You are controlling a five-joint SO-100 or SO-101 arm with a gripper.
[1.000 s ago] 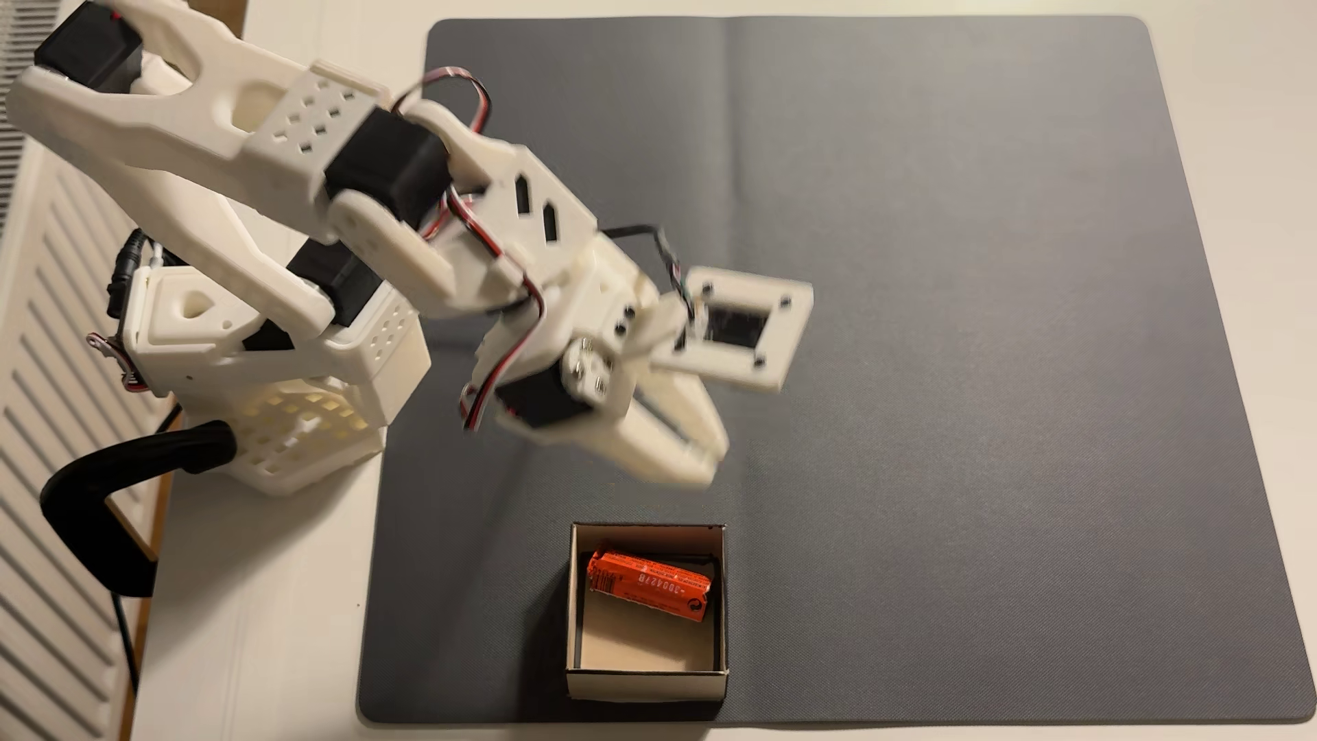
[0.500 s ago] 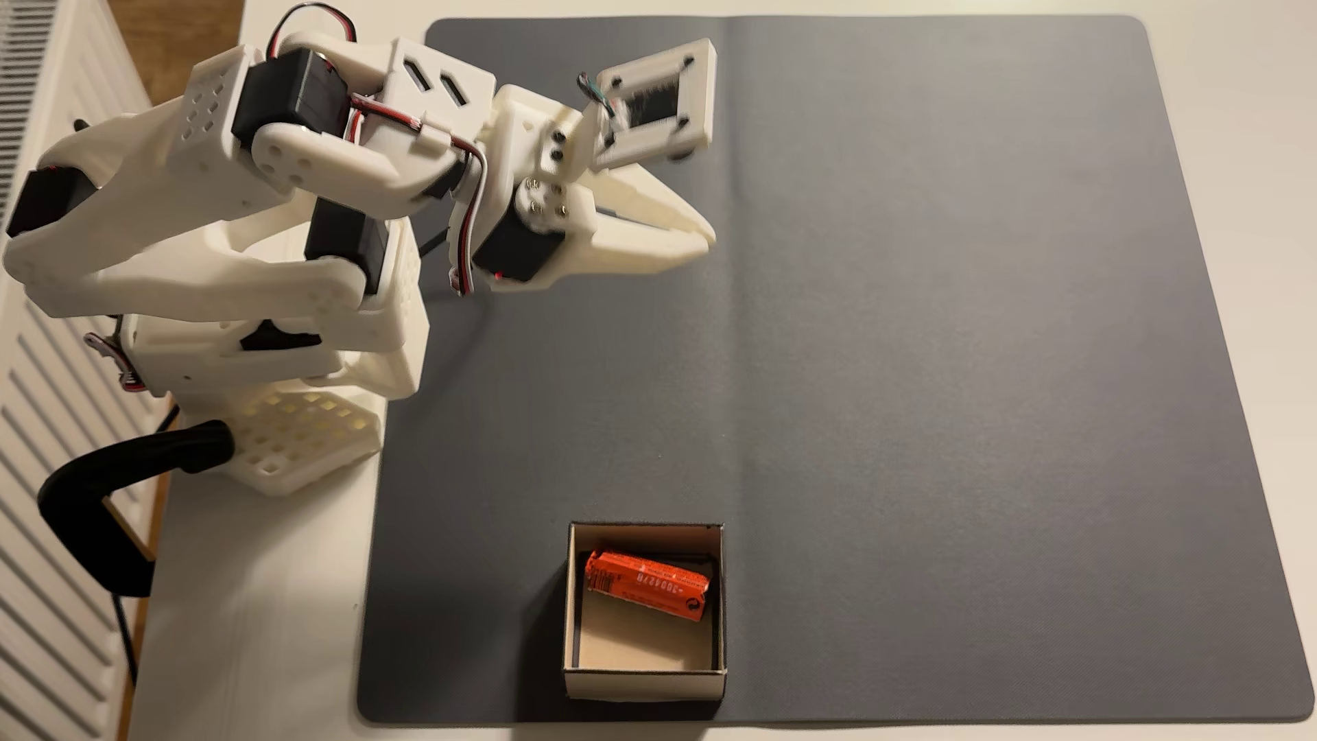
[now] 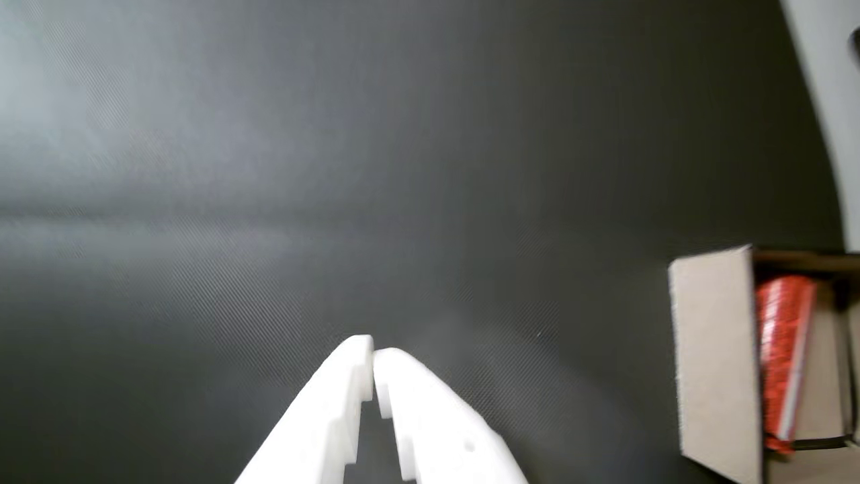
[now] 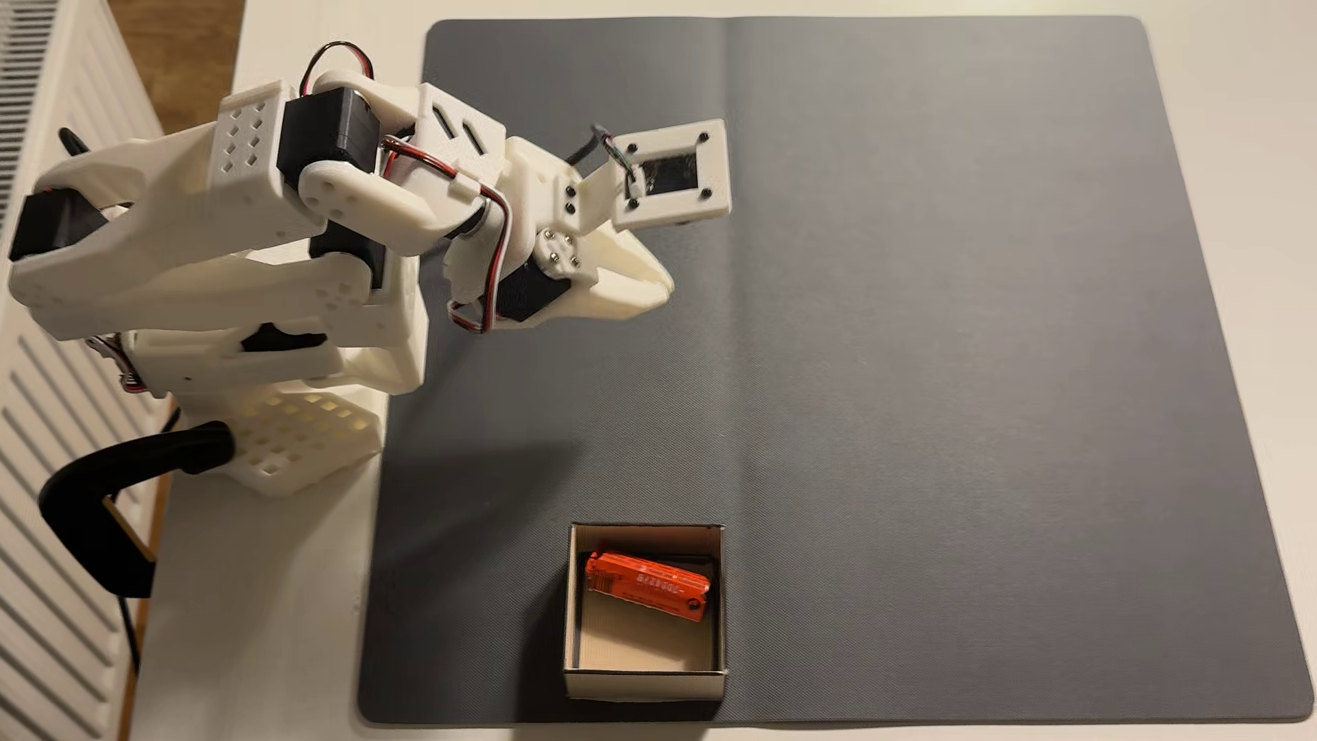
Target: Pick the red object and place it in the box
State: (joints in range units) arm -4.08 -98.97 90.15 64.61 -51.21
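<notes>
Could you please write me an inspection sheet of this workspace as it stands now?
Surface: dark grey mat on a white table.
Job's things: red object lies inside the box, slanted.
Clutter: nothing seen.
Grippers: gripper shut, empty, over bare mat, apart from the box.
Cables: red, white and black wires along the wrist; black cable beside the base.
Surroundings: white slatted panel at the fixed view's left.

Red object (image 4: 647, 584) lying aslant inside box (image 4: 645, 685); gripper (image 4: 666, 285) closed, empty, well apart
</notes>
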